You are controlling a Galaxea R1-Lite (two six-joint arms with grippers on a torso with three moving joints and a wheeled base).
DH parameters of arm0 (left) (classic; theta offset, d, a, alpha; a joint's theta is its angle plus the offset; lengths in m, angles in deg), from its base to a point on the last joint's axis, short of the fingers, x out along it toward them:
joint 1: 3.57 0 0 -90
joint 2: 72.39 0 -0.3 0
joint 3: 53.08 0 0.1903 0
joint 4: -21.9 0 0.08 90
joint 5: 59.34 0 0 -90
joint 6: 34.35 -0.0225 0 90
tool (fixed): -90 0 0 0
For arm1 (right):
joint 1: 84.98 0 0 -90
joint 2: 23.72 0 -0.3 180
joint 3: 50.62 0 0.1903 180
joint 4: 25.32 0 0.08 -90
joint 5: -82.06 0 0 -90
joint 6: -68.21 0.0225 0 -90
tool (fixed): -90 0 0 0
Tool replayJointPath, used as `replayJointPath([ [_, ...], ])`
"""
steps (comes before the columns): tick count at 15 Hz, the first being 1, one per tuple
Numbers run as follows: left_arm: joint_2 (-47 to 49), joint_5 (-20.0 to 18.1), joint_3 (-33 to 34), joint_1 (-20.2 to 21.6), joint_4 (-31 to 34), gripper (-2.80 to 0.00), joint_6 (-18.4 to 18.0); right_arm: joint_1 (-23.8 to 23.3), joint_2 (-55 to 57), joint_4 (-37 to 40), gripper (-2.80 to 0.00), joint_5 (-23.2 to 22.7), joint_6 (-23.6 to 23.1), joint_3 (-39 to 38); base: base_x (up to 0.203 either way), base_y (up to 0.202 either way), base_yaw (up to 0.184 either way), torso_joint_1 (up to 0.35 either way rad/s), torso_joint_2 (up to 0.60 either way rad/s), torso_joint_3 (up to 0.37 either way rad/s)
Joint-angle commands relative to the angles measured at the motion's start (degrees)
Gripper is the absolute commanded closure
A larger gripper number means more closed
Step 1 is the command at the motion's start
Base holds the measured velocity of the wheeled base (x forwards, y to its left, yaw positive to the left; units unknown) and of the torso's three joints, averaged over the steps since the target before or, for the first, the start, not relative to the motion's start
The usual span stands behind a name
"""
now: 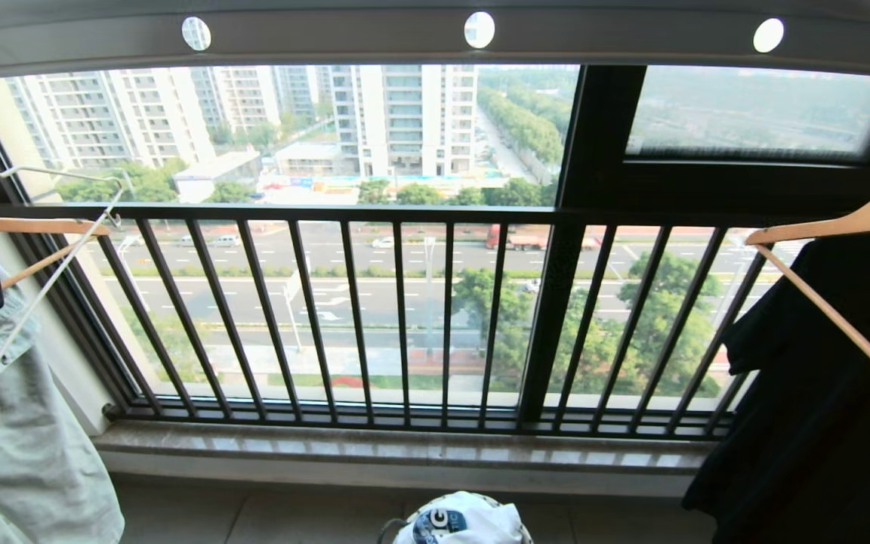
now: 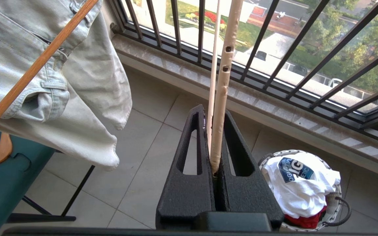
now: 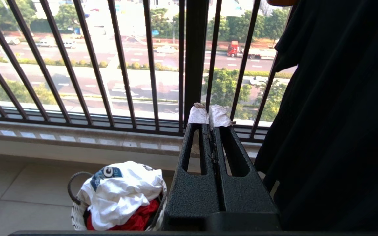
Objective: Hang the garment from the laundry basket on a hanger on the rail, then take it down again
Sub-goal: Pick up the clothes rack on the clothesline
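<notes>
We look out through the dark barred window railing (image 1: 405, 317), under the grey-white rail (image 1: 435, 34) with its round holes. At our right hangs a black garment (image 1: 828, 393) on a wooden hanger (image 1: 843, 227); at our left, a pale denim garment (image 2: 54, 85) hangs on another wooden one. On the tiled floor below the sill sits the laundry basket (image 2: 336, 200), with the white T-shirt (image 2: 302, 186) heaped in it, blue logo up, over something red (image 3: 139, 219).

Our left gripper (image 2: 213, 131) is clenched on the thin cream-white hanger (image 2: 223, 82), whose wire runs up between the jaws. The T-shirt lies well below and beside this gripper, untouched. Our right gripper (image 3: 208, 118) is closed on nothing, its tips wrapped in white tape, beside the black garment and above the basket.
</notes>
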Motion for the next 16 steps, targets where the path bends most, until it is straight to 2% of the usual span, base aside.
replayJointPath([
  [1,-0.31,0.1,0.1,-0.05,0.15,0.0,0.09,0.02,0.07,-0.05,0.0,-0.02,-0.02,0.0,0.0,0.0,0.0,0.0,0.0,0.0],
  [16,-2.91,0.01,0.1,-0.22,0.23,0.0,-1.23,0.08,0.07,-0.05,0.0,-0.02,-0.02,0.0,0.0,0.0,0.0,0.0,0.0,0.0],
])
